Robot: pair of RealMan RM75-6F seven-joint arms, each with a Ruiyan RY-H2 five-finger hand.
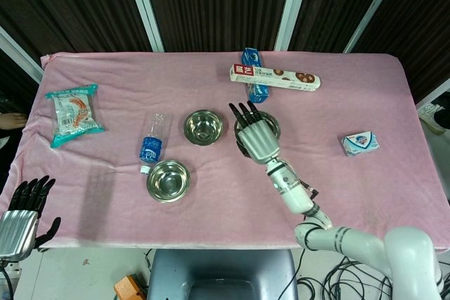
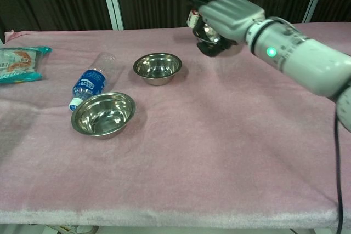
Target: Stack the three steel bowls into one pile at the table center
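Observation:
My right hand (image 1: 254, 135) (image 2: 229, 13) grips a steel bowl (image 1: 273, 125) (image 2: 210, 36) from above and holds it in the air, well above the pink table, right of centre; the hand hides most of it. A second steel bowl (image 1: 203, 126) (image 2: 157, 67) stands upright just left of the raised one. The third steel bowl (image 1: 168, 180) (image 2: 103, 114) stands nearer the front left. My left hand (image 1: 21, 219) hangs beyond the table's front left corner, fingers apart and holding nothing; the chest view does not show it.
A water bottle (image 1: 152, 145) (image 2: 90, 83) lies beside the front left bowl. A snack packet (image 1: 72, 113) (image 2: 16, 64) lies far left. A cookie box (image 1: 275, 77) rests on a blue packet (image 1: 253, 93) at the back. A tissue pack (image 1: 361, 143) lies at the right.

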